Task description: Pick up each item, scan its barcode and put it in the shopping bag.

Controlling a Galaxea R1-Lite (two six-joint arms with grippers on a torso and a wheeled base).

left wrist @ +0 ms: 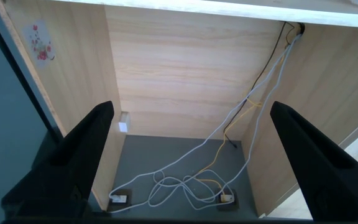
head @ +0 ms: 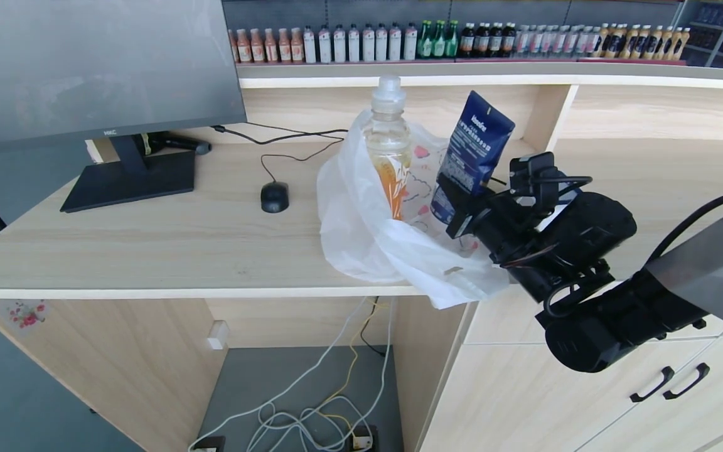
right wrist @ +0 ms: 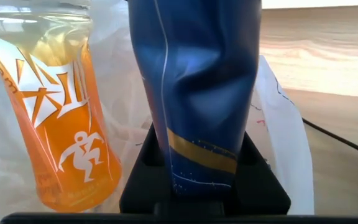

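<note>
Fingers [right wrist: 143, 163] of right gripper [head: 455, 216] pinch pouch [head: 476, 147] by its bottom end, upright at bag [head: 361, 245] mouth beside bottle [head: 389, 150] inside, likely ready to lower in. Left gripper [left wrist: 191, 134] spread wide, parked idle in front of counter [head: 148, 251].

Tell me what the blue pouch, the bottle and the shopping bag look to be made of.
The blue pouch: likely flexible plastic film, glossy; it creases and catches highlights. The bottle: probably clear, rigid plastic; it is see-through above an orange printed label. The shopping bag: thin, translucent white plastic film; it slumps in soft folds and lets light through.
</note>
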